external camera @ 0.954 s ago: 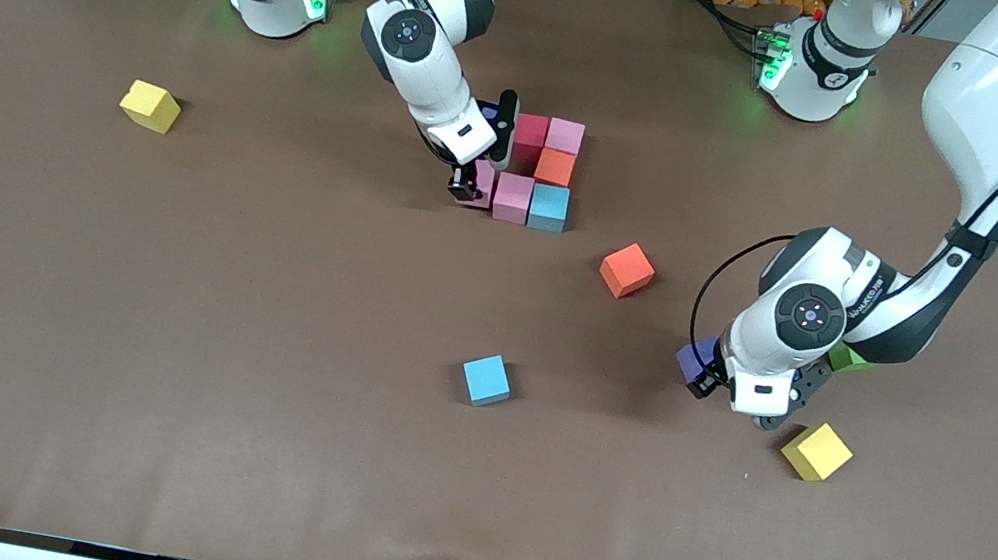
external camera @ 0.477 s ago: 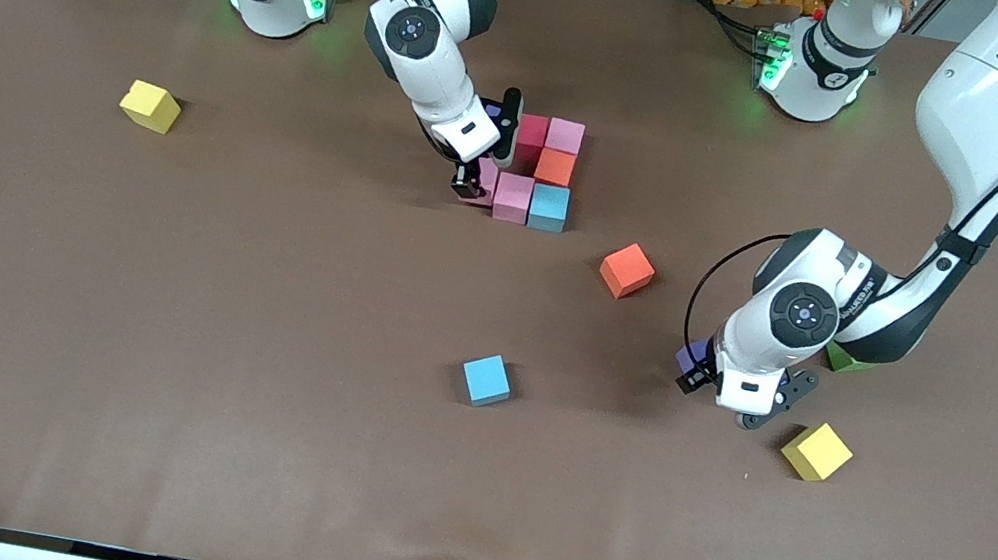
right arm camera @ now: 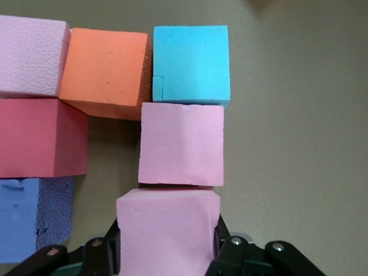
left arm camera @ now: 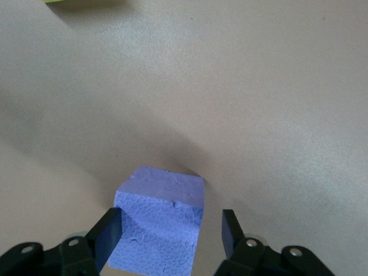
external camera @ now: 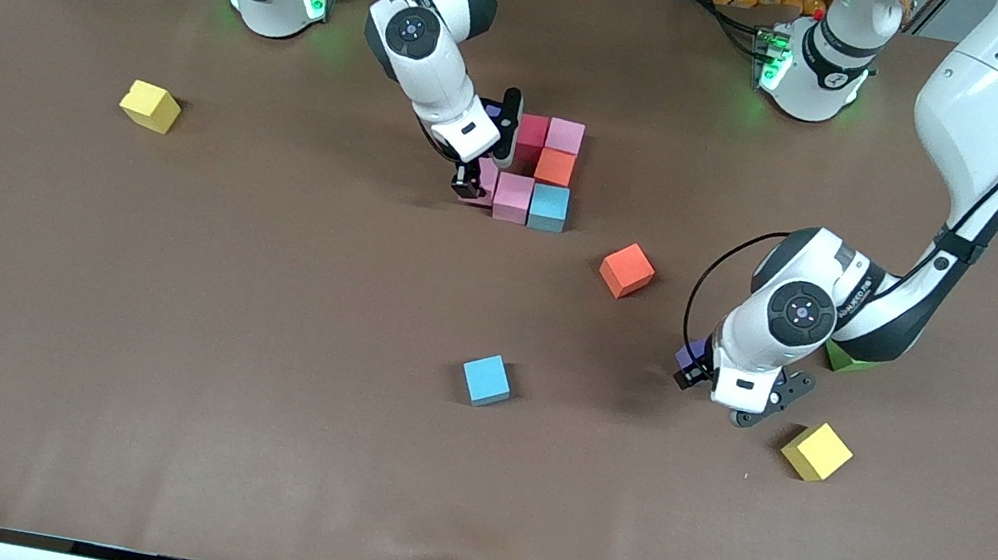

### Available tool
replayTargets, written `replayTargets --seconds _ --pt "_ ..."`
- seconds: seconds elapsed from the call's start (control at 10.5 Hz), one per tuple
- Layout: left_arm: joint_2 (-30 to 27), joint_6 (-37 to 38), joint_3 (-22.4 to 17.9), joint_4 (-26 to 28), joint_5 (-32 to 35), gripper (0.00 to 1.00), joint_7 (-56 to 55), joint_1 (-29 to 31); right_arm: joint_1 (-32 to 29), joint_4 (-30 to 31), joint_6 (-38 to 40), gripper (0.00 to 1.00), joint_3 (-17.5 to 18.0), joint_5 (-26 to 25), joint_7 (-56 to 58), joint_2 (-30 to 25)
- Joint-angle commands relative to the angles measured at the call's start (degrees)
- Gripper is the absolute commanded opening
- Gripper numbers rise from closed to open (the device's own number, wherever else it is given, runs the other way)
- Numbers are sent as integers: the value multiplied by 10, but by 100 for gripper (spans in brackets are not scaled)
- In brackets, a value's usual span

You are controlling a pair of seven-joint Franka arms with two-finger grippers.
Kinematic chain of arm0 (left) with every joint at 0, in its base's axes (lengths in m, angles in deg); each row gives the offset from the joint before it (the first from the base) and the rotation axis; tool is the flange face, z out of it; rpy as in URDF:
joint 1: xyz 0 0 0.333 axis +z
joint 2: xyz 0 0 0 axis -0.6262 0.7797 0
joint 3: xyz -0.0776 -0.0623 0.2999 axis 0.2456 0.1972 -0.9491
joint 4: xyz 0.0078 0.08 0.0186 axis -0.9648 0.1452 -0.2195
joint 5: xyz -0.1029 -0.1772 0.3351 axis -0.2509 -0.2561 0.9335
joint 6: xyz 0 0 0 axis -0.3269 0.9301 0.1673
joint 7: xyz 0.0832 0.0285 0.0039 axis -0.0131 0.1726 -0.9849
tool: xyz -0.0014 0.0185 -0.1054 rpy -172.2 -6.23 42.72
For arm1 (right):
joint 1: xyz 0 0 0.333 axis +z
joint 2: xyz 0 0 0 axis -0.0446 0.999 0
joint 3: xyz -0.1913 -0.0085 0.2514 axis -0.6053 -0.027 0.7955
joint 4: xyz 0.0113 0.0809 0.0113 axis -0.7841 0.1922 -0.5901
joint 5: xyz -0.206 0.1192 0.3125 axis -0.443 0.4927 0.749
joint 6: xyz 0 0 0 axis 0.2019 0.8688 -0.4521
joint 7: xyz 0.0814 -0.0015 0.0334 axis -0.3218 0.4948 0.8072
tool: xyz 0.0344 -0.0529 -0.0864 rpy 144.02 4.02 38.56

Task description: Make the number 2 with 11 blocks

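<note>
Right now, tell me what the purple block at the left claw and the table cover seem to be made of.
Purple block: looks like soft foam with a matte finish; its faces show a fine pebbled cell texture and a small dent. Table cover: probably a brown paper or thin matte sheet, with faint ripples and only a dull sheen; which one, I cannot tell.

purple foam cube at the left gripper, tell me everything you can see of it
The purple foam cube is a small matte block with a pebbled, slightly dented surface and soft edges. It sits between the fingers of the left gripper: one finger lies against its side, the other stands a little apart from it. It rests on the brown table. In the front view only a corner shows past the wrist, near the yellow foam cube.
</note>
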Motion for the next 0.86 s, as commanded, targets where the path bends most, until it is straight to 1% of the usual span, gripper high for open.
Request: replayTargets --seconds 0.0,0.29,0.57,0.76 --pt "-17 -5 7 16 4 79 -6 5 9 -9 -5 0 -5 15 -2 11" --pt "-19 -2 8 16 4 79 -14 2 10 -17 -5 0 -5 14 -3 16" --pt "-20 38 9 16 4 79 -8 0 10 -24 -6 0 -7 14 -3 26" --pt "-26 43 10 16 4 79 -6 1 10 -28 -6 0 -7 14 -3 33"
